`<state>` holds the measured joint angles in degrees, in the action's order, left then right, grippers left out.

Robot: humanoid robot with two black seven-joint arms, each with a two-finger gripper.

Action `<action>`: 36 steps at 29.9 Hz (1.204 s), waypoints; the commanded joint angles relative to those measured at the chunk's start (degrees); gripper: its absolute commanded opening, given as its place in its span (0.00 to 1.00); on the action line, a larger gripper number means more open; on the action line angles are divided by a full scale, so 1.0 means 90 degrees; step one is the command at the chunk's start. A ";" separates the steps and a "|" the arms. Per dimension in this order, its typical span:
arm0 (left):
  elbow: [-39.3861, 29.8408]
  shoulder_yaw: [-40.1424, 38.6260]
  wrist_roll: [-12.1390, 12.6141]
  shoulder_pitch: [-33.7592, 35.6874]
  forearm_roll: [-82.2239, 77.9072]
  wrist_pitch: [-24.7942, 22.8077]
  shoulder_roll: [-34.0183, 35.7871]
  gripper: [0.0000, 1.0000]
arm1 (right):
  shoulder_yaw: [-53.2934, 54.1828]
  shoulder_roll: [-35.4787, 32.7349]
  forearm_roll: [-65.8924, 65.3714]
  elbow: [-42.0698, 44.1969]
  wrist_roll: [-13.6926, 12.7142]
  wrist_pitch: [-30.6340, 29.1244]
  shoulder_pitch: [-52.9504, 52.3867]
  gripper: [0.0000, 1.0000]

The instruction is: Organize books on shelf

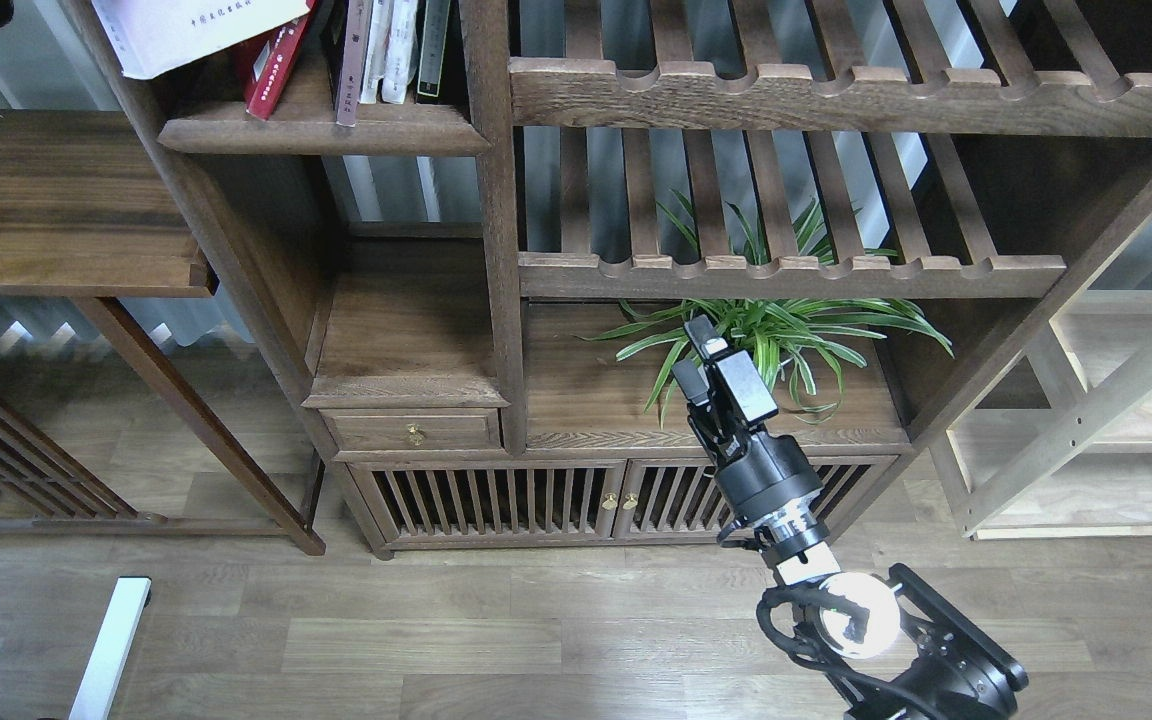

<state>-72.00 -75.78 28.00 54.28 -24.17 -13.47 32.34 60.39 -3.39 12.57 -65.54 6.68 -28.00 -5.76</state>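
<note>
Rising from the lower right edge of the head view, the robot's right black arm ends in its two-finger tool (711, 365), which hangs in front of the cabinet's lower right compartment and holds nothing; the fingers are open. Part of the left arm shows at the upper left corner of the view.

The solid dark-brown wooden shelf with a rounded moulded front edge (326, 132) sits at the upper left of the large dark wood cabinet (496, 250). On it, a white-covered thick book (186, 30) leans to the left at the top edge of the view, and a bright red book (276, 70) leans against it, its lower corner near the shelf's front edge. Just right of these stand thin white and dark upright volumes (386, 50).

Two slatted racks with notched front rails (786, 275) fill the cabinet's right half. Below them, a green striped-leaf plant (786, 335) stands on a wooden ledge, just behind the tool. A small drawer with a brass knob (414, 432) and slatted doors (496, 498) form the cabinet base.

A pale light-wood frame unit (1086, 420) stands at the right, a dark wooden side table (56, 200) at the left. The floor is grey-brown wood plank (436, 620).
</note>
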 commanded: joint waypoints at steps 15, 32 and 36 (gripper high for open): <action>0.0109 0.0031 0.0000 0.0170 -0.0009 0.0012 -0.0088 0.01 | 0.0019 -0.0199 0.0116 -0.0013 0.0010 0.0000 0.0094 1.00; 0.0285 0.0109 0.0000 0.0405 -0.0361 0.0188 -0.0244 0.02 | 0.0234 -0.0326 0.0351 -0.0013 0.0010 0.0000 0.0113 1.00; 0.0285 0.0109 0.0000 0.0454 -0.0351 0.0188 -0.0283 0.02 | 0.0234 -0.0511 0.0409 -0.0013 0.0000 0.0000 0.0123 1.00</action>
<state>-69.44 -74.72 28.00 58.15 -27.39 -11.78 30.16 62.47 -6.89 15.93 -65.66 6.72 -28.00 -4.69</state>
